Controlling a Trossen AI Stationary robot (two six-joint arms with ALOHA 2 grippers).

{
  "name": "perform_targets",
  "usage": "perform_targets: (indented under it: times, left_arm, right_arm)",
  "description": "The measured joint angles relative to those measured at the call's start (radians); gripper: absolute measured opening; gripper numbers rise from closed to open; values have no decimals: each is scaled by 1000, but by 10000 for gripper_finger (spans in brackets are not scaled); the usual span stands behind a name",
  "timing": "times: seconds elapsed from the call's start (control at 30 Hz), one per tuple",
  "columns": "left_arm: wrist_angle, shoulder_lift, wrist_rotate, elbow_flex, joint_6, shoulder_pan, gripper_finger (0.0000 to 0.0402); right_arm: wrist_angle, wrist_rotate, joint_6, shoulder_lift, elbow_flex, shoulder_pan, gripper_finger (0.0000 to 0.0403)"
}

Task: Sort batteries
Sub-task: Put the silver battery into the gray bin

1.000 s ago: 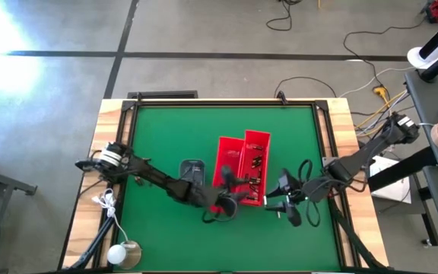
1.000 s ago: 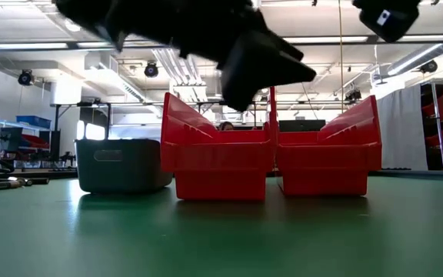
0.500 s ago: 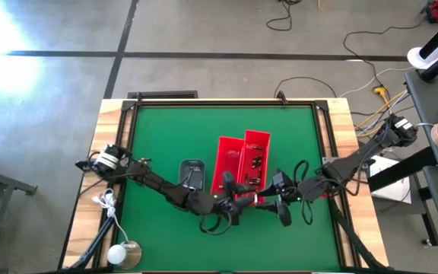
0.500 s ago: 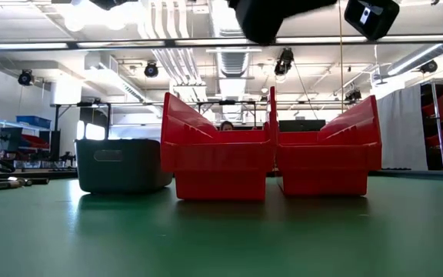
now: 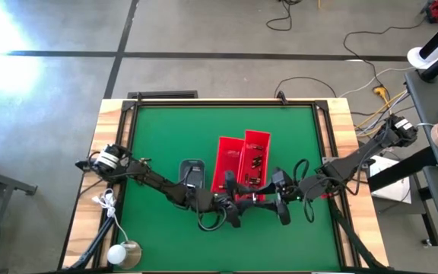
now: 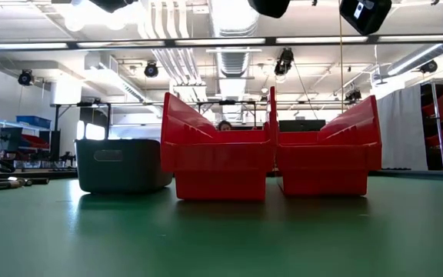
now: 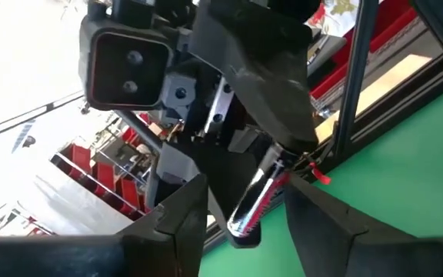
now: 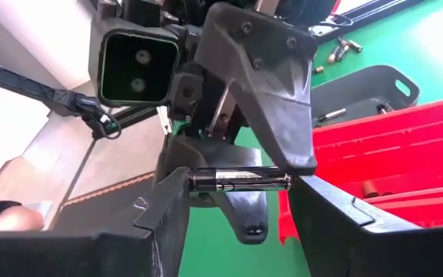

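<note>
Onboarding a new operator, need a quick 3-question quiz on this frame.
1. True or false: the right claw grips a battery between its fingers.
2. How many red bins stand on the table? A) one B) two C) three
3. What stands next to the red bins, on the left arm's side?

Key: 1 true. 2 B. 3 the grey tray.
</note>
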Motion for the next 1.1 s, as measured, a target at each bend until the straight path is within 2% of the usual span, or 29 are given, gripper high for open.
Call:
perform_targets:
  times: [0.1,0.23,0.27,0.47,0.6,0.77,0.9,1.03,1.1]
  left_arm:
    - [-2,0,8,0,-2,0,123]
    - [1,-2,8,0,12,-3,34]
    - [-1,-4,7,0,17,-5,22]
    - [-1,-17,-13,-1,-27,-19,19]
    - [-98,-52,-51,-1,-39,-33,15]
    - [-348,-146,-128,-23,-142,-50,15]
    - [-559,-280,-216,-90,-282,-61,15]
    - [-935,-435,-239,-150,-596,-47,15]
    - [-1153,-495,-251,-161,-792,-21,16]
  right_arm:
    - [1,0,4,0,0,0,187]
    - [17,-2,27,1,0,1,193]
    - [22,-2,36,1,0,1,195]
    - [20,35,19,2,0,1,205]
    - [17,56,-24,-13,0,8,224]
    - [-15,66,-87,-48,1,30,263]
    - [-144,180,-92,-52,1,77,291]
    - [-328,377,-10,-15,1,141,308]
    - [-412,437,67,10,1,169,312]
